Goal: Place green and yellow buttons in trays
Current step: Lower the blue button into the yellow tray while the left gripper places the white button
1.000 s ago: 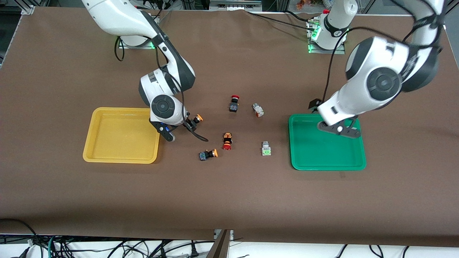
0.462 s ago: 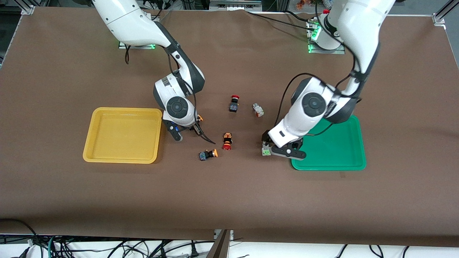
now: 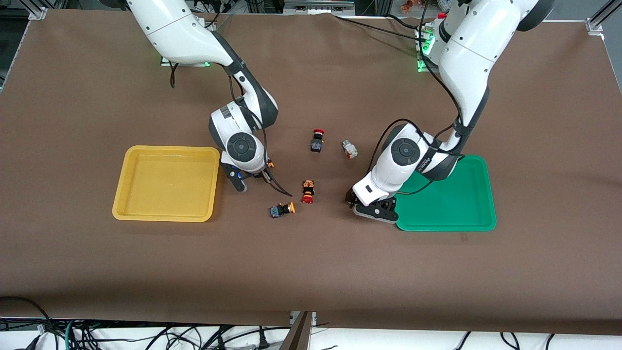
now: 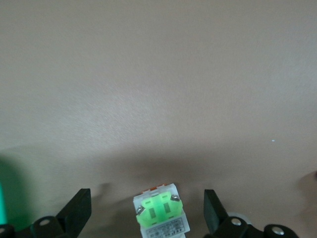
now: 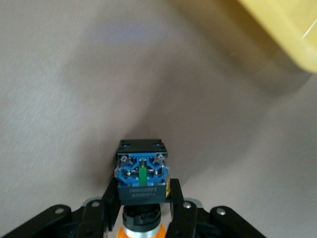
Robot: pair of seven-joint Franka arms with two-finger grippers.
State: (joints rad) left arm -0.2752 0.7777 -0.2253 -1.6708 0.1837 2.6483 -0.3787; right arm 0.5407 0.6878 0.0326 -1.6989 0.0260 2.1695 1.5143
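Left gripper (image 4: pixel 147 215) spread wide around the green button (image 4: pixel 160 215), green face at 12 o'clock. Right gripper (image 5: pixel 141 198) clamped a yellow button (image 5: pixel 141 179), cap at 6 o'clock.

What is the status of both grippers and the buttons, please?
Right gripper shut on yellow-capped button, beside yellow tray. Left gripper open around green button, beside green tray. Both trays hold nothing. No obstruction.

the left claw (image 4: pixel 143 218) has swung off the green tray (image 3: pixel 452 214) and dropped low over the green-faced button (image 4: pixel 161 215), fingers spread either side of it. the right claw (image 5: pixel 141 203) has slid over and lower beside the yellow tray (image 3: pixel 165 214), clamped on a yellow-capped button (image 5: pixel 141 181).
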